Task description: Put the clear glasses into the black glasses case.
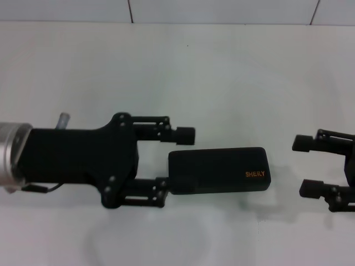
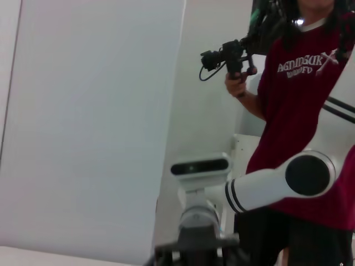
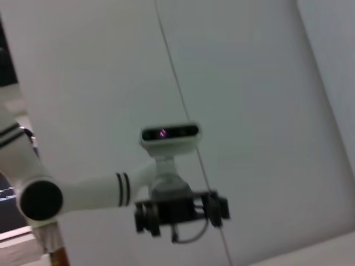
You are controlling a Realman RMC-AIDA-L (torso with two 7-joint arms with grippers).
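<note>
White tabletop (image 1: 183, 66) fills the head view, bare apart from the two arms and one object. The left end effector (image 1: 175, 160) reaches in from the left, its two fingers spread wide, one pad beyond the far-left corner of the black glasses case (image 1: 217, 170) and the other at the case's left end, where its tip is above the case, black against black, not touching it. The right end effector (image 1: 306, 166) sits at the right edge, well apart from the case, fingers also spread with nothing between them; most of its body is cut off by the frame.

The case lies flat near the middle of the tabletop, lid shut, its orange lettering at the right end. It looks rigid and smooth, probably light enough to slide if pushed from one side, so it would want steadying across its short width while the lid is lifted at the seam.

No clear glasses can be made out anywhere. They may be inside the shut case already, or out of view. Being thin transparent plastic, they would be fragile and slippery, best taken by the bridge or folded arms.

Both wrist views point away from the tabletop and show neither object.
</note>
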